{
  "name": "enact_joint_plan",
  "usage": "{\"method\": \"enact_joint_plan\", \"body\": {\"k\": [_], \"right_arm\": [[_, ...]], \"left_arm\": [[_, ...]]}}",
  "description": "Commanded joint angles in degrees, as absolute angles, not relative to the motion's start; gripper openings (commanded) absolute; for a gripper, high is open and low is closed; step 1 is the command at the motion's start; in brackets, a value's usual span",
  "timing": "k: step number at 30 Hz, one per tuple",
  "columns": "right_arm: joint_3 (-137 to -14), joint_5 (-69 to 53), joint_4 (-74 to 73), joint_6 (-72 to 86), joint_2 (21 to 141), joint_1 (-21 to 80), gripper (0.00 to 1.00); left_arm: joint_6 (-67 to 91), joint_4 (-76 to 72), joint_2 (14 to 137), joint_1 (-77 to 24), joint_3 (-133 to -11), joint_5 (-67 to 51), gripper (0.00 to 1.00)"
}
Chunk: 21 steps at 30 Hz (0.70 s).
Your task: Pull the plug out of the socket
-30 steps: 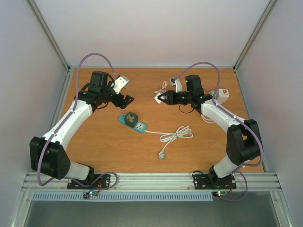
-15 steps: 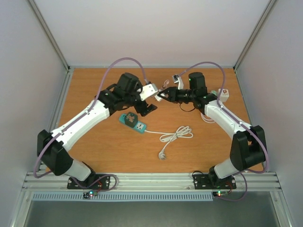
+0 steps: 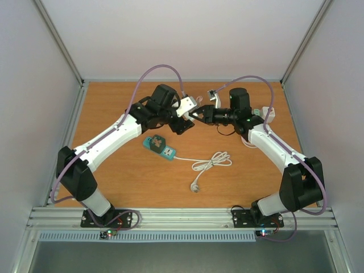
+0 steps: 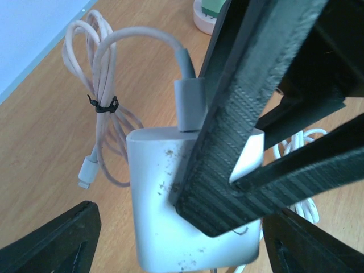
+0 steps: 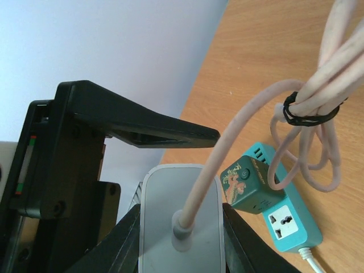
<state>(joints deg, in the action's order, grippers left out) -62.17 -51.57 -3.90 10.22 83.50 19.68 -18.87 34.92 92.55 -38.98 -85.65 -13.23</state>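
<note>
Gripping the white charger by its sides, the right gripper hangs at 1 o'clock from the power strip. The pink cable is plugged in. The left gripper faces the charger, jaws wide.

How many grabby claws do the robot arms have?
2. The right gripper is shut on the white charger above the table's far middle; the left gripper is open right beside it. None seem hidden.

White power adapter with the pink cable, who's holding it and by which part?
The right gripper holds the white power adapter, fingers clamped across its body, clear of the grey cable plug. The left gripper is open, gripping nothing.
</note>
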Motion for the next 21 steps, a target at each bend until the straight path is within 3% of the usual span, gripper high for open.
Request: {"method": "enact_joint_plan", "body": {"k": [1, 6, 12, 18, 21], "right_arm": [[-62.0, -53.2, -1.7, 11.8, 82.0, 20.2, 0.22], [-61.5, -53.2, -1.2, 12.0, 81.7, 20.4, 0.22], [-61.3, -53.1, -1.3, 11.9, 82.2, 20.4, 0.22], [-61.3, -53.2, -1.5, 11.8, 82.1, 20.3, 0.24], [-62.0, -52.5, -2.4, 11.0, 82.2, 20.3, 0.32]], "left_arm": [[-16.7, 33.0, 93.7, -39.5, -87.7, -11.2, 0.76], [-15.5, 31.6, 93.7, -39.8, -87.7, -9.4, 0.69], [-13.8, 30.5, 93.7, -39.9, -88.3, -11.4, 0.68], [-13.9, 30.4, 93.8, -39.8, -89.1, -11.1, 0.51], [-14.6, 30.1, 93.1, -39.8, -88.0, -10.4, 0.43]]}}
